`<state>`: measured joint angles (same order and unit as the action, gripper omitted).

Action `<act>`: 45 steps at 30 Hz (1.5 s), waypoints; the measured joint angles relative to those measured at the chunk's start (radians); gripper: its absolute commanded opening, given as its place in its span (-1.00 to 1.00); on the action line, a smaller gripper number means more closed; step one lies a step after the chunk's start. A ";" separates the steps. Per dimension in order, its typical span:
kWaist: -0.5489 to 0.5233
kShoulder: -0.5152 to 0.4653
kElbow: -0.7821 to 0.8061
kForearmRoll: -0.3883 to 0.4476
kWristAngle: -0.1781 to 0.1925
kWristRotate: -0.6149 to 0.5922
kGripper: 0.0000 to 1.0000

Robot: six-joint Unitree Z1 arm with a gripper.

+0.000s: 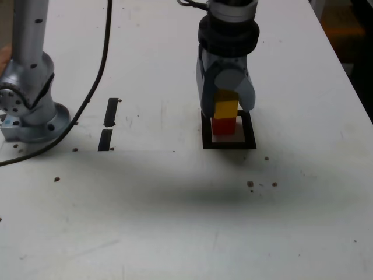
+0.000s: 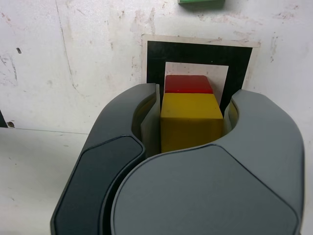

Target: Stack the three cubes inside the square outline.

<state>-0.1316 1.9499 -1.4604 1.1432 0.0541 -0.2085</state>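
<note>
- No brand, label or readable writing is seen anywhere, not on the cubes, the arm or the table.
- The square outline is used as the landmark here: a thick black frame with a white middle, stuck flat on the white table.
- The red cube is sat inside the outline on the white interior; plain solid red, clean edges.
- The yellow cube is placed right on top of the red one, plain solid yellow, same size, edges roughly lined up with it as seen in the wrist view.
- The gripper is closed around the yellow cube, with a grey jaw pressed against each side of it, directly above the outline.
- Only a sliver of the green cube is caught at the edge of the wrist view, outside the outline, on the table just beyond the frame's far side.
- Two short black strips are seen well off to the outline's left in the exterior view, with the arm's silver base further left still and a black cable trailing past it.
- A few small dark specks are scattered on the table near the outline's front edge.
</note>
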 measured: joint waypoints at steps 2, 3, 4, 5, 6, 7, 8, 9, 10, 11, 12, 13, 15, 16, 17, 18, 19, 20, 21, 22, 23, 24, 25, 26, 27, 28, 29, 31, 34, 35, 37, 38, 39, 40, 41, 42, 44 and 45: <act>0.000 0.000 0.002 -0.002 0.000 0.000 -0.09; 0.000 0.000 0.004 -0.003 0.000 0.000 0.05; 0.000 0.000 0.006 -0.003 0.000 -0.001 0.19; 0.000 0.000 0.008 -0.003 -0.001 -0.001 0.33; 0.000 0.000 0.010 -0.003 -0.002 -0.001 0.45; 0.000 0.000 0.012 -0.004 -0.003 -0.001 0.56; 0.000 0.000 0.014 -0.005 -0.003 -0.001 0.64; 0.000 -0.001 0.014 -0.007 -0.003 -0.001 0.72; 0.000 -0.001 0.014 -0.008 -0.002 -0.001 0.78; 0.000 -0.003 0.014 -0.008 -0.001 -0.001 0.83; 0.000 -0.006 0.015 -0.008 0.001 -0.002 0.87; 0.000 -0.012 0.015 -0.008 0.001 -0.004 0.91; 0.000 -0.025 0.015 -0.004 0.005 -0.007 0.97; 0.000 -0.033 0.014 0.002 0.010 -0.009 0.99; 0.000 -0.039 0.012 0.009 0.014 -0.009 0.99; 0.000 -0.049 0.006 0.024 0.022 -0.010 0.99; 0.000 -0.058 -0.002 0.039 0.029 -0.010 0.99; 0.001 -0.070 -0.011 0.061 0.039 -0.011 0.99; 0.003 -0.086 -0.022 0.096 0.053 -0.012 0.99; 0.008 -0.104 -0.029 0.126 0.065 -0.012 0.99; 0.016 -0.129 -0.035 0.160 0.082 -0.009 1.00; 0.027 -0.150 -0.038 0.182 0.095 -0.001 1.00; 0.040 -0.169 -0.041 0.192 0.103 0.011 1.00; 0.054 -0.180 -0.043 0.194 0.108 0.025 1.00; 0.069 -0.185 -0.043 0.194 0.112 0.038 1.00; 0.088 -0.184 -0.041 0.191 0.115 0.059 1.00; 0.103 -0.180 -0.037 0.187 0.115 0.074 1.00; 0.129 -0.172 -0.028 0.180 0.115 0.096 0.99; 0.144 -0.158 -0.026 0.170 0.115 0.112 0.97; 0.152 -0.140 -0.026 0.162 0.115 0.121 0.95; 0.162 -0.085 -0.029 0.144 0.106 0.130 0.93; 0.163 -0.052 -0.031 0.134 0.097 0.134 0.91; 0.163 -0.025 -0.032 0.125 0.091 0.137 0.89; 0.162 -0.009 -0.032 0.120 0.083 0.141 0.86; 0.163 0.001 -0.036 0.105 0.069 0.149 0.83; 0.164 0.025 -0.038 0.086 0.052 0.157 0.80; 0.165 0.080 -0.039 0.069 0.046 0.158 0.73; 0.166 0.092 -0.039 0.063 0.041 0.160 0.71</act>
<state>0.0344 2.0418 -1.4996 1.2058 0.0950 -0.0489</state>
